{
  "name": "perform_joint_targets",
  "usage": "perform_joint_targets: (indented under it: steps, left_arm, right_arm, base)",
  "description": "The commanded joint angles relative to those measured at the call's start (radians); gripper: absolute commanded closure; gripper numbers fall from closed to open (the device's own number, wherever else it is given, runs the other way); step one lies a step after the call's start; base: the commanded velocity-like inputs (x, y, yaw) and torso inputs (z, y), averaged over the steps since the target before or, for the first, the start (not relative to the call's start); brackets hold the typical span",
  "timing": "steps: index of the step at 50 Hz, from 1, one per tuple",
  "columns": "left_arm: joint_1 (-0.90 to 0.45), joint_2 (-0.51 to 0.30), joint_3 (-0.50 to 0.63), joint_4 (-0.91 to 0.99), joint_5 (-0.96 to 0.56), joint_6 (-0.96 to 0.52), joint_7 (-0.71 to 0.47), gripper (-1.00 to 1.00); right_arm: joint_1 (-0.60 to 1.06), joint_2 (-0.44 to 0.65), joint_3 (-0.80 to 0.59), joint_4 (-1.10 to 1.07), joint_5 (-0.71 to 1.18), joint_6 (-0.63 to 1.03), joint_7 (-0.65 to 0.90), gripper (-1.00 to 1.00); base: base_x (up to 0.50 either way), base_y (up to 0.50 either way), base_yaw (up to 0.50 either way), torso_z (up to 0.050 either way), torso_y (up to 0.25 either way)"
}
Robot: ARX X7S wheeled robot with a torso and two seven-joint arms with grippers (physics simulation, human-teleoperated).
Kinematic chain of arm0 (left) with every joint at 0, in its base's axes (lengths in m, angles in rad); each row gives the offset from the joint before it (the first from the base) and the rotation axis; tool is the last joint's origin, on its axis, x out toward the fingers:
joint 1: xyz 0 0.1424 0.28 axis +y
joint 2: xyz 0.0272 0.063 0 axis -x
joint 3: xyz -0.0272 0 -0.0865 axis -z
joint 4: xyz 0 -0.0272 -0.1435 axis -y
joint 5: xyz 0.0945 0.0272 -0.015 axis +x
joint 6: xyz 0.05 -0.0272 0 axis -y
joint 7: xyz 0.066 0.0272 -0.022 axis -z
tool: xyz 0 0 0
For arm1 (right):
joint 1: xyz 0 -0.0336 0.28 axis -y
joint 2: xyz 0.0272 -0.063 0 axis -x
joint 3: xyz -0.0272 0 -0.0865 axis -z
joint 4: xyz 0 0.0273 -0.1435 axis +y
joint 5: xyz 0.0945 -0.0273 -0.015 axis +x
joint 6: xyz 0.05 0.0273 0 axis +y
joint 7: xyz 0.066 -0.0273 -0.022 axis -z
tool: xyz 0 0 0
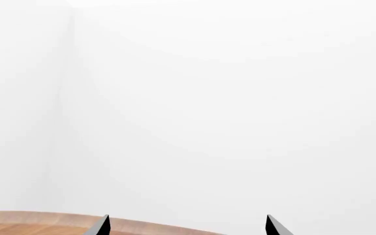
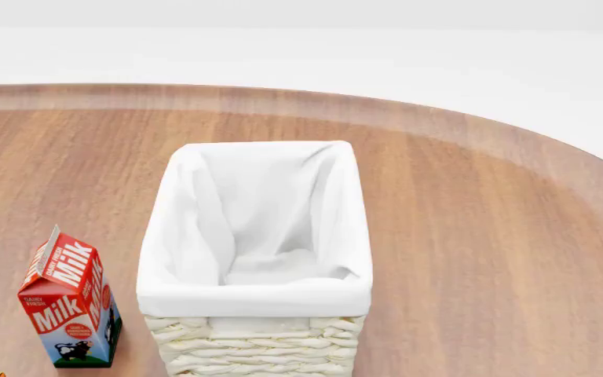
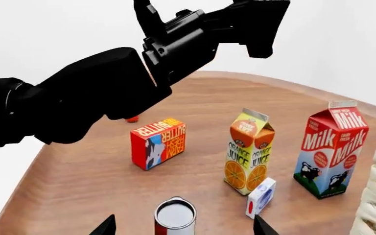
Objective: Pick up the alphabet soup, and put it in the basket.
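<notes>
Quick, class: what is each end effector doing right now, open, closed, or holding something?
Left end effector: open, holding nothing, only its two fingertips show.
Right end effector: open, holding nothing, a silver-topped can lies between its fingertips, ungripped.

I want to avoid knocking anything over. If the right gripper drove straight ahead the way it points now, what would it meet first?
Probably the can, which sits upright between the right gripper fingertips' line, nearest the camera. Its label is mostly cut off, so I cannot tell which can it is. Depth is unclear.
</notes>
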Motion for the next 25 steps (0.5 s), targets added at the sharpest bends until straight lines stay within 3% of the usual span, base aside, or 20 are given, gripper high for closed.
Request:
perform_joint_targets:
  steps: [1,25]
  left_arm:
    - [0.0,-0.003,0.003,0.001,0.001,0.0,-0.003,-1.0]
    - [-0.006,-0.007,0.01,-0.008,0.001,0.003,-0.008,-1.0]
  right_arm:
    - [-0.005,-0.013,-0.023,0.054,-0.059,-0.027,-0.008,-1.0]
    - [-0.007,-0.03,-0.036,0.14,-0.128,-0.045,0.016,-1.0]
  base:
    - [0.0,0.0,0.0,0.0,0.0]
    - [0.0,0.0,0.0,0.0,0.0]
